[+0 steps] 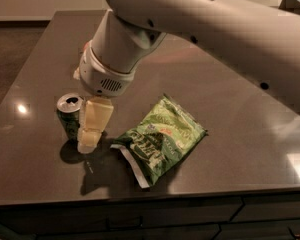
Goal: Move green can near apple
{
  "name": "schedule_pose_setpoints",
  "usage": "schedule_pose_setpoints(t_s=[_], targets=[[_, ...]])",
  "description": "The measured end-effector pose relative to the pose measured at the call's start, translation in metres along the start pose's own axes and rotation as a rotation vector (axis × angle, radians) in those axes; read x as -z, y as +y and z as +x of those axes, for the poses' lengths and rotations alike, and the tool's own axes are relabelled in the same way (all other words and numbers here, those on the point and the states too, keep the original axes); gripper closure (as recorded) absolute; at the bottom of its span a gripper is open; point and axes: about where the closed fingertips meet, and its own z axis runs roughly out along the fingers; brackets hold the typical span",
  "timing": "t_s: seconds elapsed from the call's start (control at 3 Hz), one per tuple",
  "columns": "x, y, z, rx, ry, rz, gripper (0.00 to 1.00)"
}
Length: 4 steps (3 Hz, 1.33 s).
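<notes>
On the dark desk, the upright green can stands just camera-left of our gripper; open or closed, we cannot tell.
</notes>
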Motion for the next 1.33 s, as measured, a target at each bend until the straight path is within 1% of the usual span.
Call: schedule_pose_setpoints(t_s=[0.33,0.67,1.0,1.33], targets=[[-0.004,0.002,-0.002,-0.002,-0.013,-0.027,0.21],[-0.007,0.005,-0.004,-0.006,-0.027,-0.049,0.45],[0.0,-0.004,-0.005,-0.05,-0.042,-0.049,0.76],[0.008,-0.019,0.0,-0.097,-0.044,-0.033,0.98]])
